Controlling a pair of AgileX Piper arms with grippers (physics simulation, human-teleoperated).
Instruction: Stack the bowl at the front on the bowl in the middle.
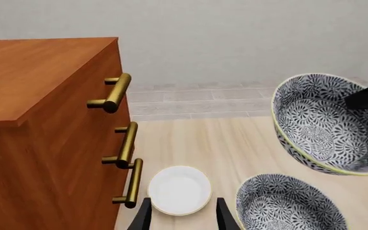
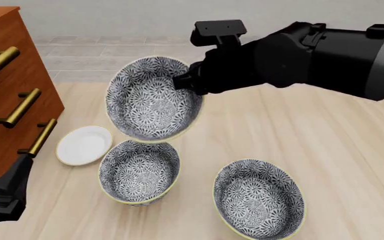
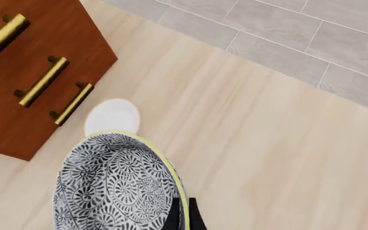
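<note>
A pale wood-grain desk [image 2: 339,150] fills most of the front view, with grey floor tiles [image 2: 92,55] and a plain light wall beyond it, and a brown cabinet [image 2: 5,90] with brass bar handles [image 2: 20,107] standing at the left edge. The right tool [image 2: 186,82] is clenched on the rim of the bowl at the front [image 2: 153,97], pinching the wall between its fingers; the right wrist view shows the yellow-green edge running between them. That bowl hangs tilted in the air, its opening turned towards the camera, and sits above and slightly behind the bowl in the middle [image 2: 138,171], which rests on the desk just beside a small white dish [image 2: 84,144]. The rim grip probably explains the tilt, since the bowl's weight hangs off one side. A third patterned bowl [image 2: 259,197] lies to the right, well clear. The left tool [image 1: 182,215] idles low near the cabinet, its fingers spread and holding nothing, pointed towards the dish.
</note>
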